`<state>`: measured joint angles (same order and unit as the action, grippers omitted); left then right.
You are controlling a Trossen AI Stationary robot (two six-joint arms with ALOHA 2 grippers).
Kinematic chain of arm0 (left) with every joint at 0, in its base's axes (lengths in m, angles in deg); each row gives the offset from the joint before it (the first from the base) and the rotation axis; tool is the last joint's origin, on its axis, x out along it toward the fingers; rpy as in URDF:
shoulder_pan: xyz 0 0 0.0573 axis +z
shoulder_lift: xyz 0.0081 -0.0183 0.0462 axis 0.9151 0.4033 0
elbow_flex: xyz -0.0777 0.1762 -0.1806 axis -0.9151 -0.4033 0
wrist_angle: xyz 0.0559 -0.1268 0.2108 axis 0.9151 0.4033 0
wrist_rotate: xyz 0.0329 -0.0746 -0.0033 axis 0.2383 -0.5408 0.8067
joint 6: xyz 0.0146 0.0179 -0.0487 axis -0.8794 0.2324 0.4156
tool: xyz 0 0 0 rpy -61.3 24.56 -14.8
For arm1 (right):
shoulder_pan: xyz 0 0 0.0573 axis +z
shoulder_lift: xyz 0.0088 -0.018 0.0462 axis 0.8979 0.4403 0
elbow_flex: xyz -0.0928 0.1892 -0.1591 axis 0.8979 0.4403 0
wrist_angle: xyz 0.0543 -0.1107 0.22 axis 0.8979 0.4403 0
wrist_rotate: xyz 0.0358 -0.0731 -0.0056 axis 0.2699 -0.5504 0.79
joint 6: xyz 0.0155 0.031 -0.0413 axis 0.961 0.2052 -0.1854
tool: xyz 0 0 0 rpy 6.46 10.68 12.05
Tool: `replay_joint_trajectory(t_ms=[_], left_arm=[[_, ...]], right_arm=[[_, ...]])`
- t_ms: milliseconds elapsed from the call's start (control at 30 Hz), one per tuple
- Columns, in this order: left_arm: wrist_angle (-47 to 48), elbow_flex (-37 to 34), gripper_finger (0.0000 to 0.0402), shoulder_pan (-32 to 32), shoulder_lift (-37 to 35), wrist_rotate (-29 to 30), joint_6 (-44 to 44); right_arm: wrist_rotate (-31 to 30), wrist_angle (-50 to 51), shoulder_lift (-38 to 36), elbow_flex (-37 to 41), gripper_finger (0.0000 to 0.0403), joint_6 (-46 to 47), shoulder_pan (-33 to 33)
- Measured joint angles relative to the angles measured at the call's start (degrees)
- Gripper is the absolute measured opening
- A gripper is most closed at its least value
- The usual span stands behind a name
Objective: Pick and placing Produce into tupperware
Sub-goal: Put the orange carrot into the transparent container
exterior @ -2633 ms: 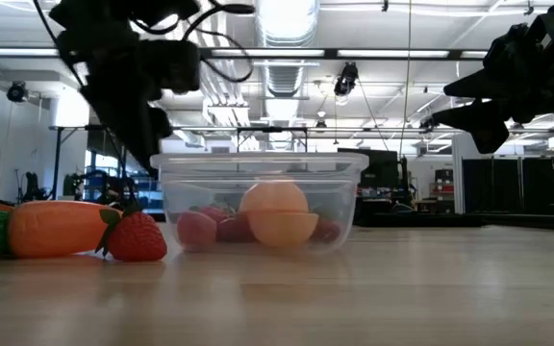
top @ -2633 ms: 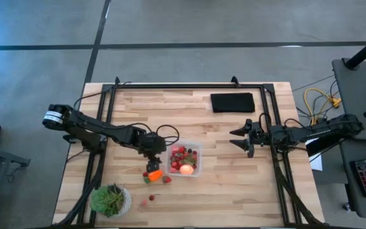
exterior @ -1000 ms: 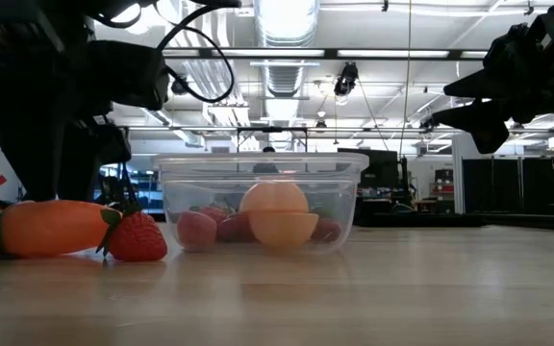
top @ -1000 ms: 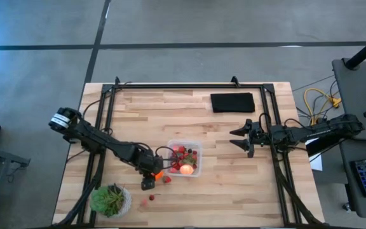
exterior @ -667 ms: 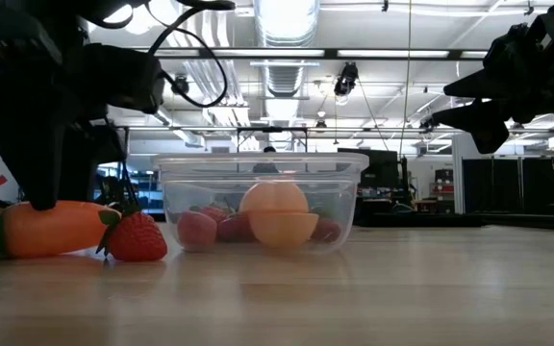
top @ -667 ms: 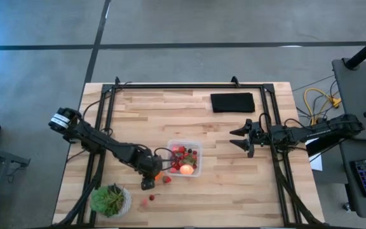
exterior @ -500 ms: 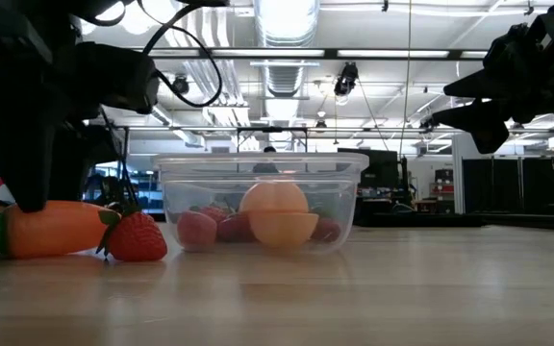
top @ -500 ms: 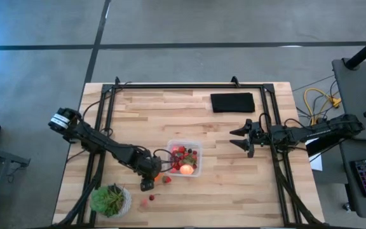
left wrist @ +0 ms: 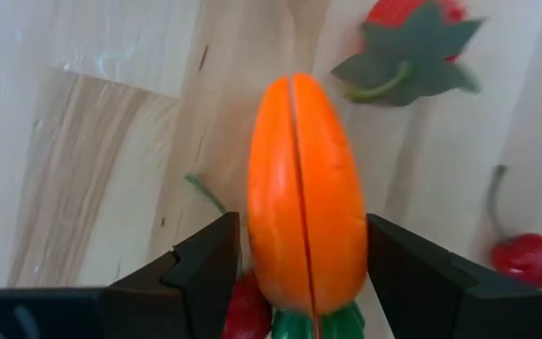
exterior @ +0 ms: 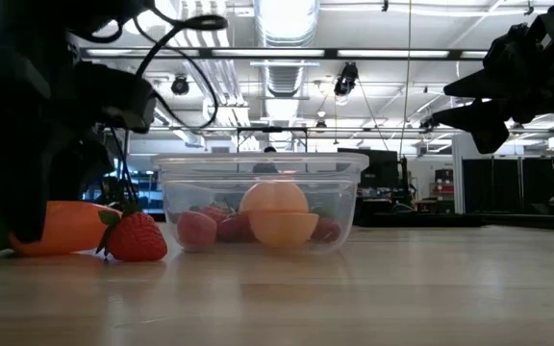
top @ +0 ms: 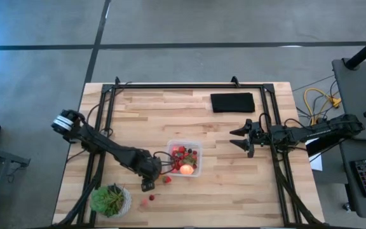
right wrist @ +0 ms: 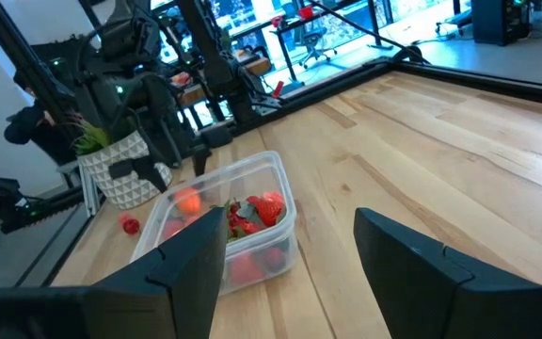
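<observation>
My left gripper (top: pixel 147 182) is low over the table just left of the clear container (top: pixel 184 159). Its open fingers stand close on either side of the orange carrot (left wrist: pixel 304 188) near its green end. The carrot (exterior: pixel 70 228) lies flat on the wood. The container (exterior: pixel 258 207) holds a round pink-orange fruit (exterior: pixel 279 216) and several red strawberries. A loose strawberry (exterior: pixel 138 238) lies against the carrot's tip. My right gripper (top: pixel 237 138) hovers open to the container's right. My left gripper comes down from above with its fingers across the carrot, one on each long side near the green end (left wrist: pixel 313 325). The gaps are very narrow, and I cannot tell whether either finger touches it. The carrot rests on the table.
A potted green plant (top: pixel 110 200) stands near the table's near-left corner, and a flat black pad (top: pixel 232 102) lies toward the far right. Loose cherries lie between plant and container. Bare wood stretches between the container and my right gripper.
My left gripper has shifted along the carrot toward its green end and sunk lower around it, now covering the carrot in the high view. The carrot and the loose fruit have stayed on the table.
</observation>
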<state>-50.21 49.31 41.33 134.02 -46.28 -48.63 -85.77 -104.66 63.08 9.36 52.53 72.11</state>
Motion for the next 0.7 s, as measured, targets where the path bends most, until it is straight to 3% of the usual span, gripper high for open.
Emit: replay_joint_trajectory(t_ms=[267, 567, 700], left_arm=[[0.0, 0.2, 0.0205, -0.2, 1.9, -0.2, 0.0], [1.8, 0.3, 0.0148, -0.2, 0.0, 1.1, -1.7], [6.4, 2.1, 0.0149, 0.4, -1.9, 1.7, -3.8]], right_arm=[[0.0, 0.0, 0.0, 0.0, 0.0226, 0.0, 0.0], [0.0, 0.0, 0.0, 0.0, 0.0226, 0.0, 0.0], [0.0, 0.0, 0.0, 0.0, 0.0226, 0.0, 0.0]])
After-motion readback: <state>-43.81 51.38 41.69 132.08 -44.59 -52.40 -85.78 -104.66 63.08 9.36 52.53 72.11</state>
